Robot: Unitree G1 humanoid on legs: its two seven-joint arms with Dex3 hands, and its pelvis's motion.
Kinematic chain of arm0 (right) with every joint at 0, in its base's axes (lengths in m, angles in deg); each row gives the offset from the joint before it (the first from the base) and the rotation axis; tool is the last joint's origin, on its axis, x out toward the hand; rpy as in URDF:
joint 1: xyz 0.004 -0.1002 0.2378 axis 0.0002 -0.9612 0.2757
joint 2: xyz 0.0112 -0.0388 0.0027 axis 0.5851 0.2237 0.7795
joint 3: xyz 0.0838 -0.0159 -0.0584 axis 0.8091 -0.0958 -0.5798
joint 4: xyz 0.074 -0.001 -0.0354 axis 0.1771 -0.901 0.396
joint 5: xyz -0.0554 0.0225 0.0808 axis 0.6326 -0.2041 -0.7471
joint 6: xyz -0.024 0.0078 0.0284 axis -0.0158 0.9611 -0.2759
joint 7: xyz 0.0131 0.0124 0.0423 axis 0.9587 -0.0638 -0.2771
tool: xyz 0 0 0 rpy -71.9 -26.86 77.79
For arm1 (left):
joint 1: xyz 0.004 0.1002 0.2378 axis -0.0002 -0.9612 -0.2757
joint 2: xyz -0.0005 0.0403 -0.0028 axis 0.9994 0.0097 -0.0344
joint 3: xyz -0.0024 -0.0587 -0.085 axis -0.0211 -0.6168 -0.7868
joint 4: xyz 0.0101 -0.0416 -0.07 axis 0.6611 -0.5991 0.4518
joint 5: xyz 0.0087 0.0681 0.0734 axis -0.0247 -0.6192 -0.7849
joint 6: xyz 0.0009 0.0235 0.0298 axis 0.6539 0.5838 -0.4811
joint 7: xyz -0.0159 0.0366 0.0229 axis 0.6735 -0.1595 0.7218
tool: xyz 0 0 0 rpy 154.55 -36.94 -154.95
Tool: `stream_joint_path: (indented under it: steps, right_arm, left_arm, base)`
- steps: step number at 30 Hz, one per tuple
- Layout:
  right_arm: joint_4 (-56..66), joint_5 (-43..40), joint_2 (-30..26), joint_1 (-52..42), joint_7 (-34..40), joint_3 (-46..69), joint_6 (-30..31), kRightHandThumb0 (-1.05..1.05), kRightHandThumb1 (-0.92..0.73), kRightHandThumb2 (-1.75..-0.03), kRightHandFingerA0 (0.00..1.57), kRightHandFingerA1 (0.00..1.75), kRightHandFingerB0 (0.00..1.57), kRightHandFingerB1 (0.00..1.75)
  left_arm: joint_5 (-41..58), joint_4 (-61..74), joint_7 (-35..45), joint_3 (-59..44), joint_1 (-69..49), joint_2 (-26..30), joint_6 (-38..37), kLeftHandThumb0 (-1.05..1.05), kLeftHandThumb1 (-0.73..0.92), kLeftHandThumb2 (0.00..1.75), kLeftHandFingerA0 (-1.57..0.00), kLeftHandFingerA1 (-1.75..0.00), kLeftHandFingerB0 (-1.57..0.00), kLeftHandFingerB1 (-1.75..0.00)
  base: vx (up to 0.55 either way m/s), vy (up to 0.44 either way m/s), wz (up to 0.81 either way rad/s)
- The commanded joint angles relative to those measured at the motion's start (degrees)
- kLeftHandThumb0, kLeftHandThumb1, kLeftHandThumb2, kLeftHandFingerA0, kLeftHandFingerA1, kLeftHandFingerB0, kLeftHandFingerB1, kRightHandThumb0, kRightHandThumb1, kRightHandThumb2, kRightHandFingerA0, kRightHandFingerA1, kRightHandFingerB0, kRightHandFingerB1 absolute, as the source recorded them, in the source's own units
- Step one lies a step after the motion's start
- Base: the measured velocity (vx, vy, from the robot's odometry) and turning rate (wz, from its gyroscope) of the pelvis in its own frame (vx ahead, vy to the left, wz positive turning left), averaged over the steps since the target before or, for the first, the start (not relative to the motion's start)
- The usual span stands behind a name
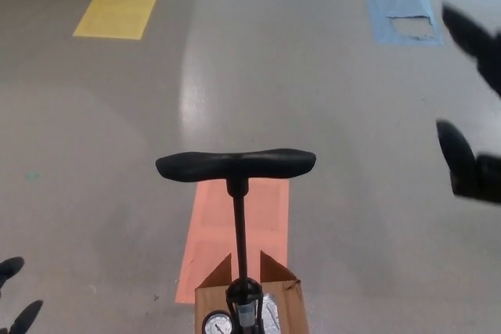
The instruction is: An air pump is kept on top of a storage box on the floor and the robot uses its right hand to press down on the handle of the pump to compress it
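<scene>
On the grey floor [329,115] the air pump [239,224] stands on a cardboard box [290,303], its handle [235,165] raised, while the right hand [473,107], fingers spread and empty, hovers well apart at the right edge.

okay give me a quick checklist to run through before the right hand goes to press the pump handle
1. Black T-shaped pump handle fully raised on its rod: ok.
2. Pump stands on the brown cardboard storage box: ok, base partly cut off.
3. Right hand open, fingers apart: ok.
4. Right hand over the handle: not ok, it is off to the right, apart from it.
5. Left hand away from the pump: ok.
6. Round pressure gauge reading: cannot tell.
</scene>
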Motion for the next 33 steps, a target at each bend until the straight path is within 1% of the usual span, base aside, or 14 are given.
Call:
stream_joint_path:
  steps: [1,10,11,12,17,18,19,20,21,22,25,26,27,33]
  right_arm:
    - [18.9,2.8,-8.2,21.5,-19.7,-7.9,23.5,-0.88,-0.78,-1.07,0.05,0.18,0.05,0.15]
    - [10.6,10.1,-5.6,31.0,-24.5,-17.9,28.2,-0.79,-0.74,-1.11,0.00,0.20,0.00,0.20]
    - [9.6,11.1,-5.3,31.6,-24.7,-18.9,28.2,-0.78,-0.91,-0.68,0.00,0.17,0.00,0.21]
    - [7.7,12.4,-4.6,32.3,-24.8,-20.6,27.8,-0.80,-0.75,-1.11,0.00,0.19,0.00,0.19]
    - [0.4,15.8,-2.5,35.8,-26.4,-27.0,29.5,-0.80,-0.74,-1.11,0.00,0.19,0.00,0.17]
    - [-0.4,16.1,-2.2,36.1,-26.6,-27.7,29.9,-0.82,-0.90,-0.67,0.00,0.15,0.00,0.16]
    - [-1.1,16.3,-2.1,36.5,-26.6,-28.3,30.5,-0.82,-0.90,-0.67,0.00,0.15,0.00,0.16]
    - [-2.0,16.5,-1.9,36.8,-26.5,-29.0,30.6,-0.82,-0.73,-1.09,0.00,0.18,0.00,0.17]
    - [-3.3,16.7,-1.5,37.1,-26.6,-29.8,30.8,-0.83,-0.73,-1.09,0.00,0.17,0.00,0.15]
    - [-6.3,17.2,-0.9,38.0,-26.8,-31.4,31.2,-0.89,-0.72,-0.97,0.00,0.09,0.00,0.09]
    - [-9.6,17.7,-0.1,39.0,-26.7,-33.0,31.7,-0.89,-0.71,-0.96,0.00,0.10,0.00,0.09]
    - [-11.1,18.0,0.2,39.4,-26.8,-33.8,32.1,-0.87,-0.90,-0.67,0.00,0.13,0.00,0.11]
    - [-14.2,18.5,1.0,40.1,-27.1,-35.0,32.8,-0.89,-0.74,-1.12,0.00,0.14,0.00,0.11]
    - [-22.4,19.4,3.9,41.4,-26.4,-37.6,33.9,-0.89,-0.73,-1.11,0.00,0.14,0.00,0.12]
  left_arm:
    - [-1.4,-2.4,3.0,1.7,1.2,3.6,-3.4,-0.67,0.65,0.98,0.00,-0.36,-0.03,-0.35]
    - [-0.9,-2.6,4.2,2.0,1.2,3.7,-3.9,-0.72,0.66,0.97,0.00,-0.35,-0.10,-0.33]
    - [-0.8,-2.7,4.4,2.0,1.1,3.7,-4.1,-0.72,0.65,0.97,0.00,-0.36,-0.10,-0.33]
    - [-0.7,-2.7,4.5,2.0,1.1,3.7,-4.2,-0.71,0.65,0.97,0.00,-0.36,-0.10,-0.32]
    - [-1.2,-2.7,4.7,2.4,1.2,3.8,-3.6,-0.68,0.66,1.00,0.00,-0.36,-0.04,-0.33]
    - [-1.2,-2.8,4.6,2.4,1.3,3.7,-3.7,-0.74,0.65,0.96,-0.02,-0.38,-0.10,-0.31]
    - [-1.2,-2.9,4.5,2.4,1.4,3.7,-3.8,-0.74,0.65,0.96,-0.02,-0.38,-0.10,-0.31]
    - [-1.2,-3.2,4.4,2.4,1.5,3.6,-3.9,-0.68,0.65,0.99,0.00,-0.39,-0.05,-0.34]
    - [-1.1,-3.3,4.4,2.4,1.4,3.5,-4.1,-0.73,0.65,0.97,0.00,-0.37,-0.09,-0.33]
    - [-0.9,-3.4,4.6,2.3,1.3,3.5,-4.2,-0.71,0.65,0.97,0.00,-0.35,-0.10,-0.32]
    - [-1.0,-3.4,4.7,2.6,1.4,3.7,-3.9,-0.71,0.65,0.97,0.00,-0.35,-0.10,-0.32]
    - [-1.0,-3.8,4.8,2.6,1.4,3.7,-4.2,-0.71,0.65,0.97,0.00,-0.35,-0.10,-0.32]
    - [-0.8,-3.8,5.1,2.7,1.3,3.7,-4.4,-0.74,0.65,0.96,-0.01,-0.36,-0.09,-0.31]
    - [-0.7,-3.6,5.2,3.3,1.2,3.9,-4.4,-0.69,0.65,0.98,-0.01,-0.39,-0.03,-0.33]
  base:
    - [0.00,0.000,0.00]
    - [0.00,0.000,0.00]
    - [0.00,0.000,0.00]
    - [0.00,0.000,0.00]
    - [0.00,0.000,0.00]
    - [0.00,0.000,0.00]
    - [0.00,0.000,0.00]
    - [0.00,0.000,0.00]
    - [0.00,0.000,0.00]
    - [0.00,0.000,0.00]
    - [0.00,0.000,0.00]
    - [0.00,0.000,0.00]
    - [0.00,0.000,0.00]
    - [0.00,0.000,0.00]
